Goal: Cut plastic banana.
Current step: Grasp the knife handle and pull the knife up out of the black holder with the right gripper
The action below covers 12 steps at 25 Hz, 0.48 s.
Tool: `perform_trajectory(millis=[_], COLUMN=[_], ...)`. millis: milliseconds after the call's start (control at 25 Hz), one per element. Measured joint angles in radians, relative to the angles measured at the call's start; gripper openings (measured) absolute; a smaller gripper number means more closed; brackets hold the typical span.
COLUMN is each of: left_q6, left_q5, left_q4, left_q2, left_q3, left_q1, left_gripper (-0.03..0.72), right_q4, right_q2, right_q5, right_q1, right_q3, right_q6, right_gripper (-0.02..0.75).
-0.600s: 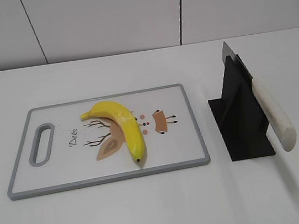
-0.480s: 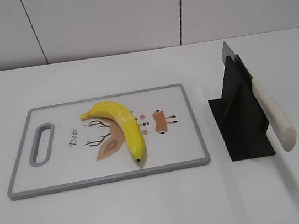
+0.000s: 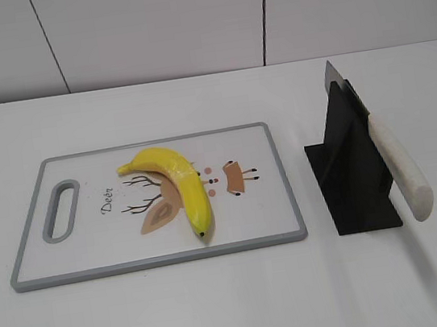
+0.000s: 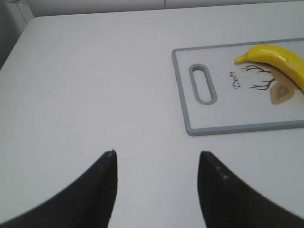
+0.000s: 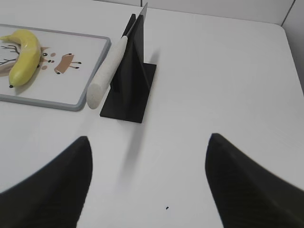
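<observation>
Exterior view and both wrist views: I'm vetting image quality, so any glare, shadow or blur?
Exterior view: sharp, even light, a small highlight on the plastic banana. Right wrist view: knife casts a soft shadow. Left wrist view: left gripper fingertips slightly soft.

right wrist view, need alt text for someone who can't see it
A cream-handled knife rests in a black stand on a white table, handle sloping down toward the camera. To its left a plastic banana lies on a grey-rimmed cutting board. The right hand is open in the foreground, empty.
</observation>
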Motion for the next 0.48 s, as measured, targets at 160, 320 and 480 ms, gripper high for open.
perform_trajectory(millis=[160, 320, 480], left_q6=[0.000, 0.000, 0.000], left_q5=[0.000, 0.000, 0.000], left_q4=[0.000, 0.000, 0.000], left_q2=[0.000, 0.000, 0.000], left_q3=[0.000, 0.000, 0.000], left_q1=[0.000, 0.000, 0.000], left_gripper=[0.506, 0.506, 0.506], right_q4=[0.000, 0.000, 0.000], right_q2=[0.000, 0.000, 0.000], right_q5=[0.000, 0.000, 0.000], right_q1=[0.000, 0.000, 0.000], right_q3=[0.000, 0.000, 0.000], right_q6=[0.000, 0.000, 0.000], right_gripper=[0.568, 0.568, 0.568])
